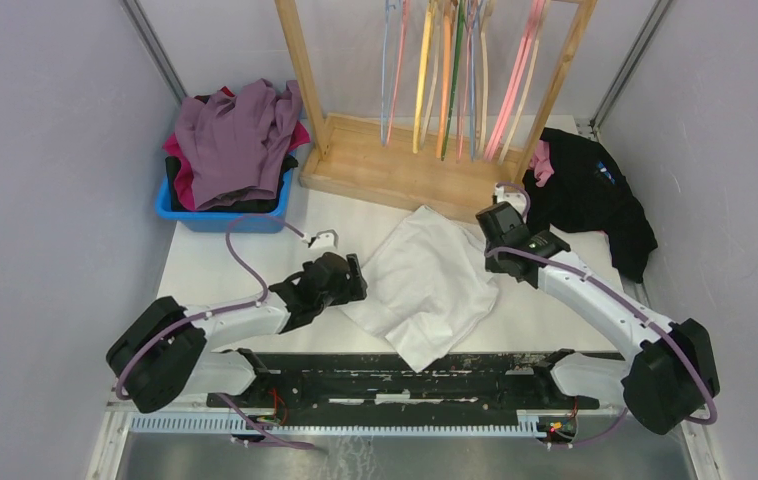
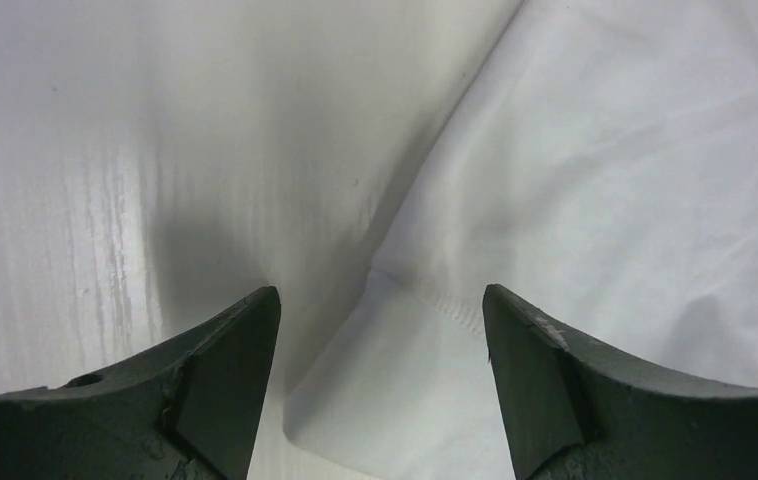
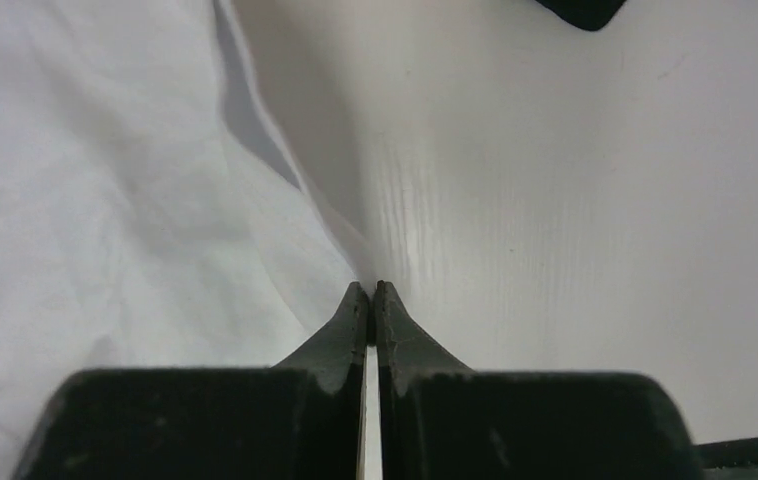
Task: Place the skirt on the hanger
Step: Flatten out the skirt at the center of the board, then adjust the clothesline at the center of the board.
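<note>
Bare table (image 1: 215, 270) lies open left of the skirt (image 1: 425, 285), between the blue bin (image 1: 220, 218) and the left arm (image 1: 240, 322) — a wide lane. On the right, a narrower strip of bare top runs between the skirt and the black garment (image 1: 595, 195), with the right arm (image 1: 595, 295) lying across it. At the back the wooden rack (image 1: 385, 165) walls off the far edge — its hangers (image 1: 455, 70) hang close together, leaving slim gaps. 2 side walls (image 1: 45, 200) close both flanks.
</note>
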